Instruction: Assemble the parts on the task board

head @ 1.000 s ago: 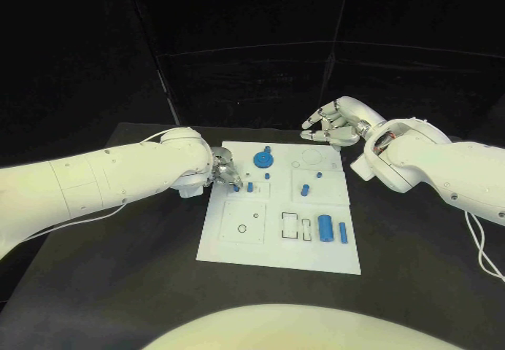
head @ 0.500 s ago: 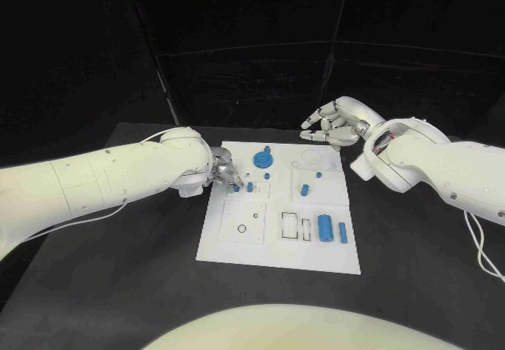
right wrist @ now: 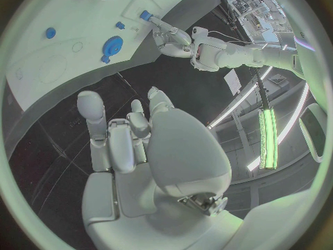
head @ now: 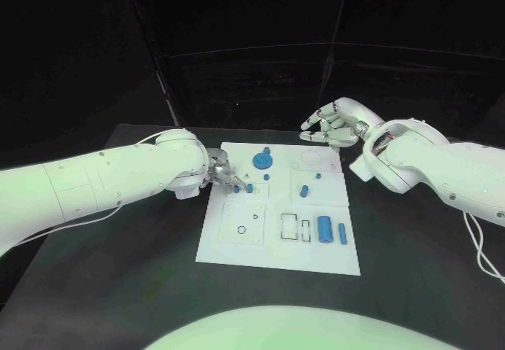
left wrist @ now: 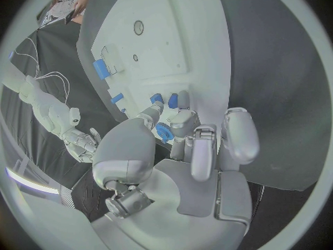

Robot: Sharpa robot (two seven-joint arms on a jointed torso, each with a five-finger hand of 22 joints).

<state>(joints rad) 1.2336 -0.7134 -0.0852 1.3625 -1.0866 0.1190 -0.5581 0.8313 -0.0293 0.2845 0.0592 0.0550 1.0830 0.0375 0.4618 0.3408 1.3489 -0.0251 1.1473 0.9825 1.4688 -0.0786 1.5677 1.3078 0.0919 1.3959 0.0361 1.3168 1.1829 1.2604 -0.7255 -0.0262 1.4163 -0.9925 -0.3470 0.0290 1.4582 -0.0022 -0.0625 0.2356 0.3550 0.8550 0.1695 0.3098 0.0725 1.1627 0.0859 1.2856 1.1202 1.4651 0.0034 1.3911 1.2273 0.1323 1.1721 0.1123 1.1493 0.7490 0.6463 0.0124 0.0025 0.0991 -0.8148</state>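
The left hand is hovering at the task board's left edge, fingers curled but holding nothing, just above two blue pegs standing in the board. The white board is lying mid-table, carrying a blue gear near its far edge and a blue cylinder toward its near right corner. The right hand is hanging above the black table beyond the board's far right corner, fingers loosely apart, holding nothing.
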